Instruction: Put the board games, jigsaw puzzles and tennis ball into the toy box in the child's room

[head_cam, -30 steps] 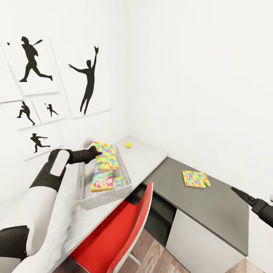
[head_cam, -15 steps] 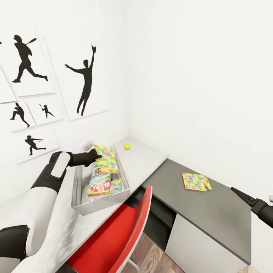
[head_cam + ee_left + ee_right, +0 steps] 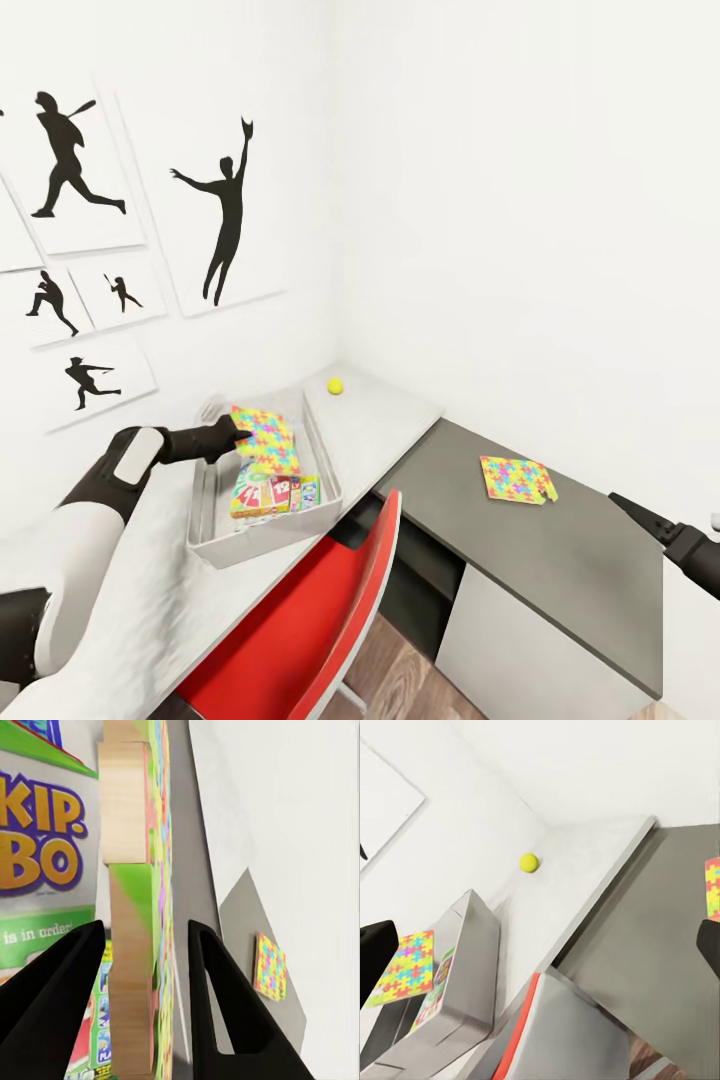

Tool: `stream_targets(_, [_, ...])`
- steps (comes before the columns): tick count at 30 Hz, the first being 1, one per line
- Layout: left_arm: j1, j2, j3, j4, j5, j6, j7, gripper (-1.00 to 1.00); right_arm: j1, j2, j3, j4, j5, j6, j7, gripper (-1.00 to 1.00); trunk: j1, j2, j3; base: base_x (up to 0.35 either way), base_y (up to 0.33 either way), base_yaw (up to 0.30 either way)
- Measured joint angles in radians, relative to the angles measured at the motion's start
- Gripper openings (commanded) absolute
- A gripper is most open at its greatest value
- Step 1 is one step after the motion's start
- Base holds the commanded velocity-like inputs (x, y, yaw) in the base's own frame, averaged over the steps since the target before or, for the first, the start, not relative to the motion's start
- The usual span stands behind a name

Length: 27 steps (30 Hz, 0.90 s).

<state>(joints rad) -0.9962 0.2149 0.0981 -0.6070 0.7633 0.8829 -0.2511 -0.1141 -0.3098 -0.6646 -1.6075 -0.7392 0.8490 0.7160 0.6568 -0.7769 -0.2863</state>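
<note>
Left gripper clamped on a jigsaw sheet inside the light grey thin-walled toy box

The thin jigsaw sheet, its interlocking pieces yellow, green, blue, pink and red, tilts above the printed game boxes in the bin on the pale marbled table. In the left wrist view its wooden edge sits between both fingers. The right gripper hangs beside the dark grey desk; whether it is parted cannot be told.

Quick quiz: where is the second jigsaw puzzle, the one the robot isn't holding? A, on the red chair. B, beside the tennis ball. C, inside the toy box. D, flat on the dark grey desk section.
D: the free jigsaw puzzle lies flat on the dark grey desk section, apart from the toy box and the tennis ball.
</note>
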Motion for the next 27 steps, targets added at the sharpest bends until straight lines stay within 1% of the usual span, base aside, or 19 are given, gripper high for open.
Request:
stream_targets(5, [0.0, 0.005, -0.003, 0.004, -0.002, -0.004, -0.015, -1.0, 0.0, 0.001, 0.0, 0.0, 0.001, -0.001, 0.01, 1.0, 0.0, 0.0, -0.005, 0.0, 0.0, 0.0])
stream_targets(12, [0.0, 0.006, -0.006, 0.017, -0.003, -0.032, -0.026, -1.0, 0.0, 0.0, 0.0, 0.0, 0.001, -0.001, 0.012, 1.0, 0.0, 0.0, -0.016, 0.0, 0.0, 0.0])
stream_targets(15, [0.0, 0.006, -0.007, 0.022, -0.004, -0.034, -0.064, -1.0, 0.0, 0.0, 0.0, 0.0, 0.001, -0.001, 0.012, 1.0, 0.0, 0.0, -0.021, 0.0, 0.0, 0.0])
stream_targets(18, [0.0, 0.006, -0.009, 0.022, -0.006, -0.035, -0.079, -1.0, 0.0, 0.0, 0.0, 0.0, 0.001, -0.001, 0.013, 1.0, 0.0, 0.0, -0.026, 0.0, 0.0, 0.0])
stream_targets(24, [0.0, 0.007, -0.01, 0.022, -0.01, -0.036, -0.083, -1.0, 0.0, -0.001, 0.0, 0.0, 0.001, 0.0, 0.013, 1.0, 0.0, 0.0, -0.036, 0.0, 0.0, 0.0])
stream_targets(27, [0.0, 0.016, -0.01, 0.022, -0.021, -0.038, -0.083, -1.0, 0.0, 0.001, -0.001, 0.0, 0.001, -0.001, 0.013, 1.0, 0.0, 0.0, -0.039, 0.0, 0.0, 0.0])
